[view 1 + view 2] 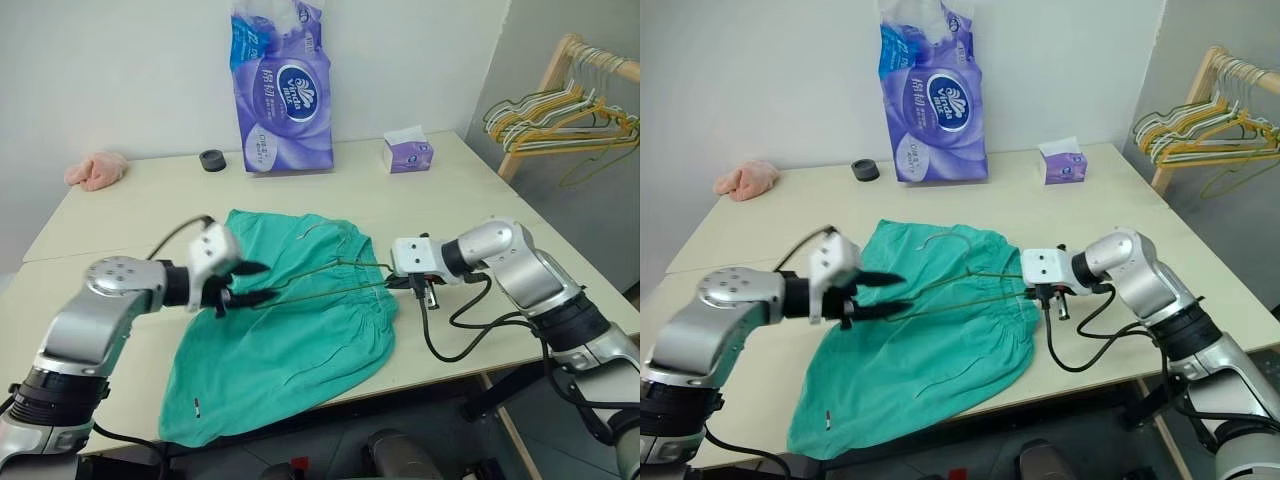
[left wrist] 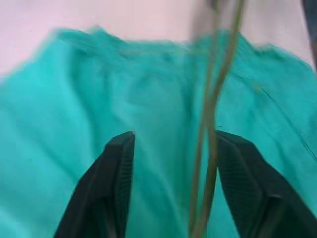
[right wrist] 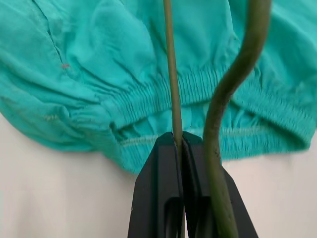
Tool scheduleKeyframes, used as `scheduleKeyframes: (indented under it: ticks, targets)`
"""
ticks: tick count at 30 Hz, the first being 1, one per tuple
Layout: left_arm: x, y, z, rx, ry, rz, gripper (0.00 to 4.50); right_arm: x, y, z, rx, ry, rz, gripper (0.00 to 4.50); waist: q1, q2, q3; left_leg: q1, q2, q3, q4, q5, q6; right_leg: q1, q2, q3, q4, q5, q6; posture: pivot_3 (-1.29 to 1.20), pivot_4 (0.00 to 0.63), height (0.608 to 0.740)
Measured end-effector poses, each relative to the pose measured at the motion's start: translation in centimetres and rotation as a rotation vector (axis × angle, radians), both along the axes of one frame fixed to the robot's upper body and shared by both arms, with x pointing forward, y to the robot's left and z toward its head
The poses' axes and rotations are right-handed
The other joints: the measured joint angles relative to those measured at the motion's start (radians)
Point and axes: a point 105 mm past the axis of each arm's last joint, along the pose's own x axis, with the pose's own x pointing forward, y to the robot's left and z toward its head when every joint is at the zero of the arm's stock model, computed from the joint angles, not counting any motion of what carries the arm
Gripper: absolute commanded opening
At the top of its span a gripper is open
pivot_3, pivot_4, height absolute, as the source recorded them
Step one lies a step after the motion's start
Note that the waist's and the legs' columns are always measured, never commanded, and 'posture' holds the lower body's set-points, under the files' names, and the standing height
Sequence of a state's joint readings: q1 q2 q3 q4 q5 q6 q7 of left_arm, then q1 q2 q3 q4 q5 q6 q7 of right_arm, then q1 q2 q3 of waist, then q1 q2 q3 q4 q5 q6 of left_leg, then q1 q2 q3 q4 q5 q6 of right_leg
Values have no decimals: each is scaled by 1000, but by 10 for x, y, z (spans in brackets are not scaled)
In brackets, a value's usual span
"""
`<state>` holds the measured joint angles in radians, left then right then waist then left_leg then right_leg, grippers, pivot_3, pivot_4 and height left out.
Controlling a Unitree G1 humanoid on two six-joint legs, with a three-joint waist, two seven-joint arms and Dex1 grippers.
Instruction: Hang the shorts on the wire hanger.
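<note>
Shorts (image 1: pixel 280 340), one pair, one wire hanger (image 1: pixel 330 275) above, right tool (image 3: pixel 179 141) clamping it, left tool (image 2: pixel 171 144) apart.

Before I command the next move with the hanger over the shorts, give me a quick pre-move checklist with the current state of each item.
1. Right hand shut on the wire hanger: ok, its fingers pinch one thin wire.
2. Left hand on the hanger: not ok, its fingers stand apart with the wires passing between them, not pinched.
3. Hanger over the shorts: ok, it lies across the cloth near the waistband.
4. Shorts lying flat on the table: ok, though the lower edge hangs over the near table edge.
5. Hanger threaded into the shorts: not ok, the wires lie above the cloth.
6. Hanger's hook free of the cloth: cannot tell.
</note>
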<state>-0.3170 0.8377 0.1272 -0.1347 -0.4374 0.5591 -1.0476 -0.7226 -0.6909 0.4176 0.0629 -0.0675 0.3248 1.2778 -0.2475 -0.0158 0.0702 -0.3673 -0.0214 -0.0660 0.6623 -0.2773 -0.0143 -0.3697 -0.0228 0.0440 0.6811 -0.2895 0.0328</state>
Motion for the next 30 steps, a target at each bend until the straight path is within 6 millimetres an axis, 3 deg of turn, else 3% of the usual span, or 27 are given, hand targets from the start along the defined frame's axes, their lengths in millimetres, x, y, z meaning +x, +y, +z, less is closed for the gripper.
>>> scheduleKeyframes:
  ticks: [4, 8, 12, 16, 22, 30]
  targets:
    - [3, 40, 16, -78, -50, 193, 2508, -5, -31, -12, 3, 79, -133, 0, -1, 0, 0, 0, 0, 0, 0, 0, 0, 0, 0, 0, 0, 0, 0, -255, 26, 740]
    - [-12, 50, -4, -115, 46, 210, 2508, -14, -50, -22, 62, 188, -258, 0, -1, 0, 0, 0, 0, 0, 0, 0, 0, 0, 0, 0, 0, 0, 0, -257, 28, 740]
    - [-48, 42, -32, -80, 181, 93, 2508, -35, -76, -38, 148, 372, -468, 0, 2, 0, 0, 0, 0, 0, -1, 0, 0, 0, 0, 0, 0, -1, -1, -264, 31, 740]
    - [-56, 30, -30, -58, 148, 26, 2508, -50, -83, -52, 207, 519, -616, 0, 14, 3, 2, 0, 0, 1, 0, 0, 0, 1, 0, 1, 0, -1, -1, -269, 37, 740]
    - [-66, 13, -41, 6, 116, -51, 2508, -46, -97, -46, 306, 569, -806, 0, 20, 4, 3, 2, 0, 3, -1, 0, 0, 1, 1, 2, 0, -3, 2, -264, 43, 740]
    - [-73, -3, -49, 26, 108, -87, 2508, -36, -104, -65, 333, 610, -990, 0, 25, 5, 5, 2, 1, 6, -1, 0, 0, 1, 1, 4, -1, -4, 3, -244, 50, 740]
